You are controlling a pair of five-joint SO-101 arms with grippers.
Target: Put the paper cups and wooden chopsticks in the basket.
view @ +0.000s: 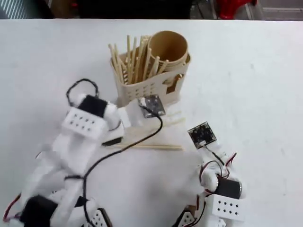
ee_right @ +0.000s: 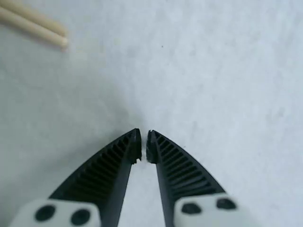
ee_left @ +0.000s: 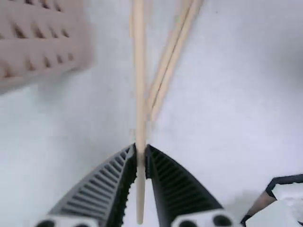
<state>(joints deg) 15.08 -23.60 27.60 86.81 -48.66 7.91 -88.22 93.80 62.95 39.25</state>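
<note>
Left end effector (ee_left: 140,151) clamps a chopstick (ee_left: 138,71), its far end cut off

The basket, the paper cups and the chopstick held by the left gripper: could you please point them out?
basket (view: 143,88), high view, slotted front wall.
paper cups (view: 166,45), high view, inside of the top cup.
chopstick (ee_left: 138,85), left wrist view, middle of its shaft.
</note>
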